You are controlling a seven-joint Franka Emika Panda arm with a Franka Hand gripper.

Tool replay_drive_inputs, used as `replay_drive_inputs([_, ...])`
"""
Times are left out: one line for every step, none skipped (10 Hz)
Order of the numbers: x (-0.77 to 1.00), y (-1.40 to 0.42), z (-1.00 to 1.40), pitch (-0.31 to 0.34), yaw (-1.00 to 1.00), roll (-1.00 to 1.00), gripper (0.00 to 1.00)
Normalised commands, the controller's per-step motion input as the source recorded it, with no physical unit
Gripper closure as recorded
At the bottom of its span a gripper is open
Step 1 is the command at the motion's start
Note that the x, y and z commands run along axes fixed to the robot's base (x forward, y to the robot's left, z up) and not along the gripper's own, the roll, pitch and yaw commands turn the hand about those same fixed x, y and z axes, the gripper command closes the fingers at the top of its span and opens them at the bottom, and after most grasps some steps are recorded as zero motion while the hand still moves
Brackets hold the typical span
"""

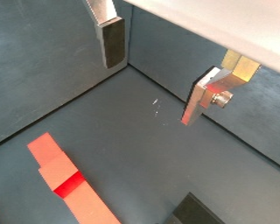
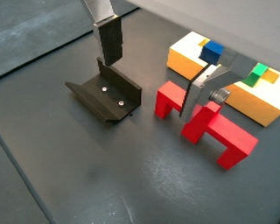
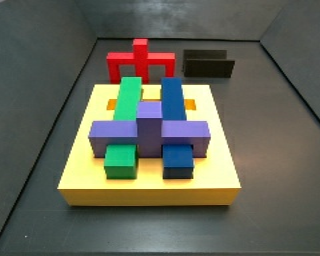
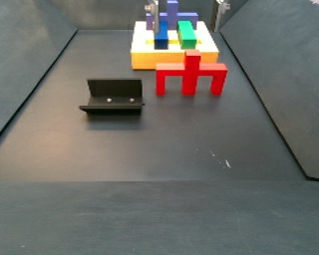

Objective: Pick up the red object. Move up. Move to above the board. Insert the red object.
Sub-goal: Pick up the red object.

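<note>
The red object (image 2: 220,131) stands upright on the dark floor beside the board (image 2: 189,58), a yellow slab bearing green, blue and purple blocks. Both side views show the red object (image 3: 139,62) (image 4: 191,75) just off one edge of the board (image 3: 149,178) (image 4: 141,56). My gripper (image 2: 157,66) is open and empty, hanging above the floor in line with the red object. One of its fingers (image 2: 206,88) is in front of the red object's post, the other finger (image 2: 108,39) is to the side of the fixture. A red shape (image 1: 66,179) also shows in a wrist view, away from the gripper (image 1: 154,70).
The fixture shows in both side views (image 3: 210,63) (image 4: 113,97), beside the red object. Dark walls enclose the floor on all sides. A pale scuff (image 4: 226,159) marks the floor.
</note>
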Motion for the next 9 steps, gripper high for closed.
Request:
replay_drive_inputs([-0.1, -0.51, -0.18, -0.007, 0.07, 0.01, 0.0])
replay_drive_inputs([-0.3, -0.81, -0.25, -0.027, 0.06, 0.15, 0.0])
replay_drive_inputs([-0.5, -0.88, -0.3, -0.096, 0.06, 0.18, 0.0])
replay_drive_inputs([-0.38, -0.91, -0.46, -0.094, 0.02, 0.19, 0.0])
replay_drive_inputs([-0.35, -0.82, -0.55, -0.079, 0.0, 0.17, 0.0])
replay_drive_inputs([-0.31, -0.53, -0.55, -0.06, -0.04, 0.14, 0.0])
replay_drive_inputs([-0.27, -0.31, -0.48, -0.06, -0.13, 0.12, 0.0])
replay_drive_inputs([-0.13, -0.23, -0.37, -0.019, -0.11, 0.14, 0.0])
replay_drive_inputs([-0.08, -0.18, -0.28, 0.0, -0.11, 0.17, 0.0])
